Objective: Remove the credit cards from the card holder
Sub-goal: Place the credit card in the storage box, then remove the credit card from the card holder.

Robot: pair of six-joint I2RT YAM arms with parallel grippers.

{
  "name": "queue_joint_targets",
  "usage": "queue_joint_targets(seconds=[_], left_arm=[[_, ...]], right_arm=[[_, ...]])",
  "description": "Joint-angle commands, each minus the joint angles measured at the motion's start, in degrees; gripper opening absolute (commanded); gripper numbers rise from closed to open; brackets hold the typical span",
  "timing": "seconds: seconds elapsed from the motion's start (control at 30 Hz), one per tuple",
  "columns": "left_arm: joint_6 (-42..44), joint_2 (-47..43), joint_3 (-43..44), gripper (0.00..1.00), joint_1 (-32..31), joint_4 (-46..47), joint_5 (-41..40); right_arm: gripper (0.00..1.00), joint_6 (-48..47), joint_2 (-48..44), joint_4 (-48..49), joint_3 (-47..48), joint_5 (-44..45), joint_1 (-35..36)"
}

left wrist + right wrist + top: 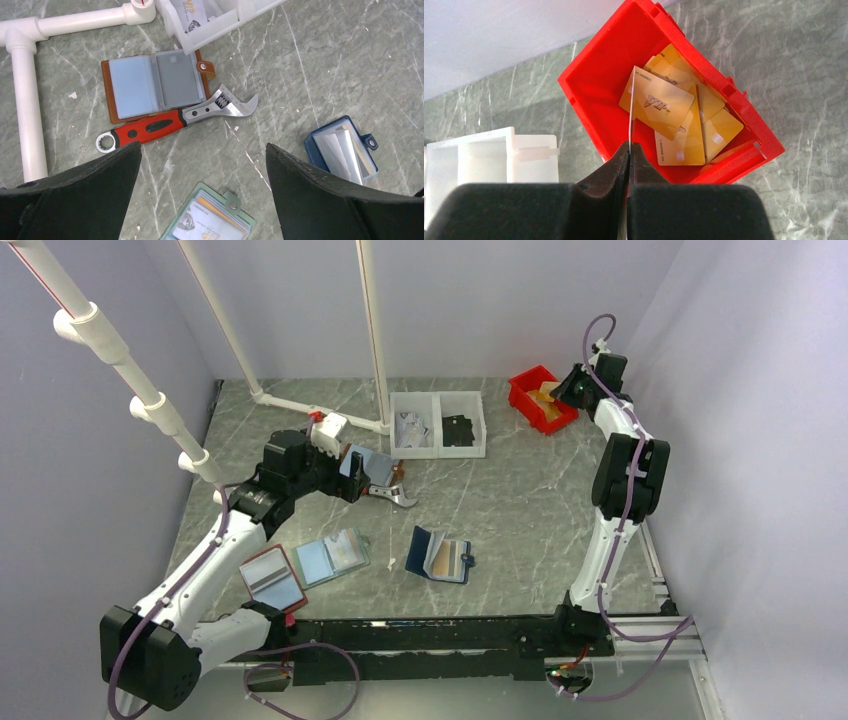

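The navy card holder [438, 555] lies open and flat at lower centre of the overhead view. Its long axis runs left to right, tilted slightly down, and its strap tab is at the right end. Tan and dark cards [447, 558] show in its pockets. In the left wrist view it sits at the right edge, tab toward the upper right.

The left gripper [202, 150] hangs with its claw spread wide and empty above a red-handled wrench [175, 122]. The wrench touches an open brown holder [150, 85].

At upper right overhead, the right gripper [629, 150] is pinched together on a thin card [630, 115], seen edge-on. It is over a red bin [589, 100] holding a pile of gold cards [684, 140].

A white two-compartment tray [440, 425] at upper centre holds pale cards on the left and black ones on the right. A green-edged holder [332, 557] and a red-edged holder [270, 578] lie open at lower left.

The table [520, 500] is grey-green marble, with white pipes [120, 370] and lilac walls around it.
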Motion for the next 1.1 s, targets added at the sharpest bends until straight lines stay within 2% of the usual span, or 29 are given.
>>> queue_joint_targets(seconds=[0.0,0.37,0.6,0.77,0.97,1.07], left_arm=[[1.43,-0.42,-0.21,0.99,-0.04,2.65,-0.26],[3.68,0.51,-0.30,0.99,-0.04,2.56,-0.91],[3.53,0.17,-0.30,0.99,-0.04,2.44,-1.16],[3.39,-0.64,-0.21,0.99,-0.04,1.93,-1.80],[3.01,-1.49,-0.39,0.99,-0.04,1.87,-1.37],[2.79,-1.83,-0.46,1.00,-0.04,1.68,-1.59]], right_arm=[[0.02,-1.21,0.67,1.57,3.05,0.41,-0.32],[0.30,-5.56,0.76,-0.43,4.07,4.65,0.12],[0.33,-9.37,-5.33,-1.31,0.54,4.57,0.12],[0.39,-15.78,-13.03,-2.56,-4.64,-3.73,0.12],[0.53,-32.22,-24.15,-9.60,-12.32,-24.91,0.04],[0.62,-35.50,-30.20,-11.30,-18.11,-30.92,0.04]])
